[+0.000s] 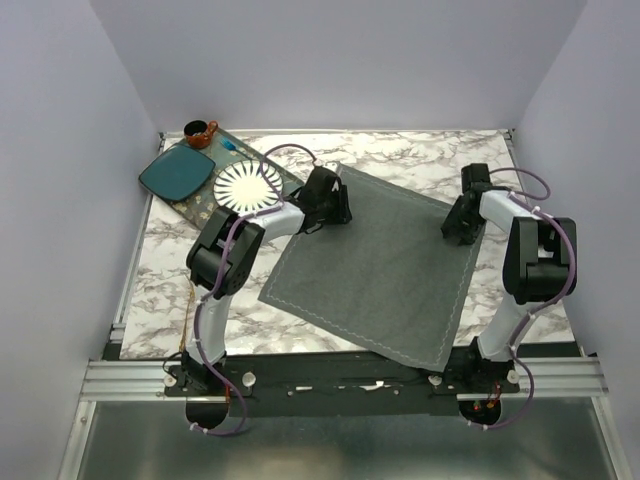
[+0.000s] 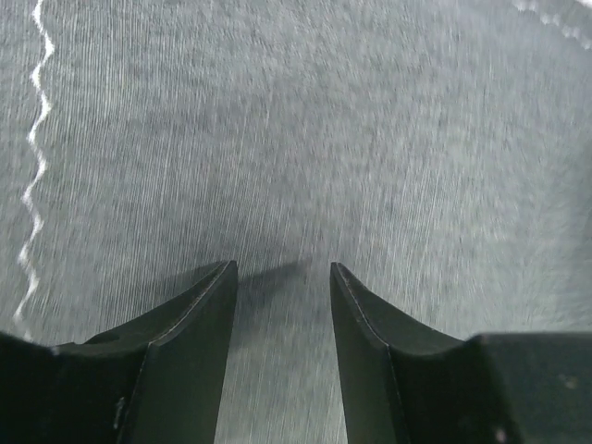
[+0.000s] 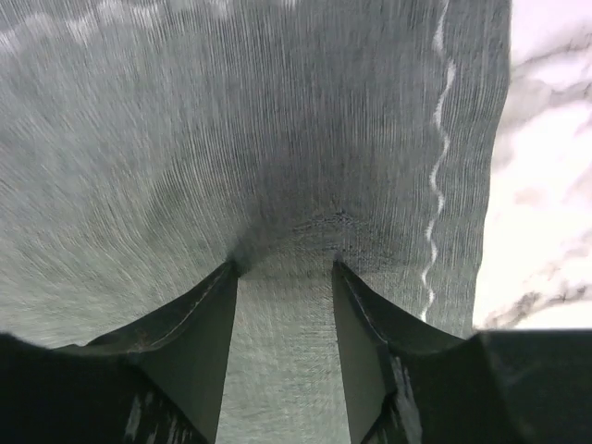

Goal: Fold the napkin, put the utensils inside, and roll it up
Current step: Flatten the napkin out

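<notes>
The napkin [image 1: 375, 265] lies open and flat on the tabletop [image 1: 160, 300], its near corner reaching the near edge at 5 o'clock. At the cloth's 2 o'clock corner the right gripper [image 3: 285, 266] presses down, jaws apart, the weave puckering between them and nothing pinched yet. At 11 o'clock the left gripper [image 2: 282, 268] hovers, released. It looks like the fold is only starting: next, both must clench the far edge and carry it nearward together.

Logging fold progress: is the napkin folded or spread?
Spread. The napkin lies as one flat square on the table, no edge doubled over; slight pucker at the right fingers only.
</notes>
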{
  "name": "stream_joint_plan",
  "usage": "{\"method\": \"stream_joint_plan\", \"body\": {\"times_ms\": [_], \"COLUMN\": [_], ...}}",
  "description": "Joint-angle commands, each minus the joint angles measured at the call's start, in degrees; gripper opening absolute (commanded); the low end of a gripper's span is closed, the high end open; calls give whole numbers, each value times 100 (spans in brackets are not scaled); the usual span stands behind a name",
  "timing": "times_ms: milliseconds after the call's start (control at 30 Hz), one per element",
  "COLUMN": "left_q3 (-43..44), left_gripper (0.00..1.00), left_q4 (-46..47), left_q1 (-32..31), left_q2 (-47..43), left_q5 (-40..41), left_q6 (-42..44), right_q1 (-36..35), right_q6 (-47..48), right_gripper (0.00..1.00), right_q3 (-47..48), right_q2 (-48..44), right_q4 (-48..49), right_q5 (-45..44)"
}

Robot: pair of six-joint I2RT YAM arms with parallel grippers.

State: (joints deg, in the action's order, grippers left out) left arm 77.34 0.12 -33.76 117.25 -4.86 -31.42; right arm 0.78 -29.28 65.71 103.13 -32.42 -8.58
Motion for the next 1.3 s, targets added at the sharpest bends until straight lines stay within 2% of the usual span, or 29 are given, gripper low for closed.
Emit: {"method": "stream_joint_plan", "body": {"times_ms": [0,167,367,500,600,733,867,933,1067,1133,1267], "left_q3": [499,1001,1959,2731,3128,2384,1926,1785,1408,1196,1389], "left_gripper": [55,59,59,63,63,65,65,64,64,64,63], "left_q4": [358,497,331,191,-188,-47,-38,-134,-118,127,102], "left_q1": [10,54,159,247,300,308,265,168,98,71,71], "left_q2": [464,1062,1642,1994,2258,1497,844,538,176,149,596], "left_q5": [-242,-568,-718,-945,-1165,-965,-876,-762,-744,-858,-1175], "left_q6": [-312,-567,-637,-646,-611,-374,-286,-225,-513,-611,-892], "right_q1": [361,546,731,740,740,740,757,775,793,801,828], "right_q6": [-79,131,667,1117,1030,758,336,221,124,-7,-157], "right_gripper": [55,57,58,62,63,70,67,66,46,45,45], "right_q3": [565,1389,2278,3174,4088,3476,1933,1578,1365,1339,1418], "right_q2": [567,1050,1428,1955,2334,1633,483,314,514,664,822], "right_q4": [96,-316,-695,-887,-1704,-1706,-1102,-942,-827,-809,-730], "right_q5": [102,269,155,488,498,367,277,278,568,507,497]}}
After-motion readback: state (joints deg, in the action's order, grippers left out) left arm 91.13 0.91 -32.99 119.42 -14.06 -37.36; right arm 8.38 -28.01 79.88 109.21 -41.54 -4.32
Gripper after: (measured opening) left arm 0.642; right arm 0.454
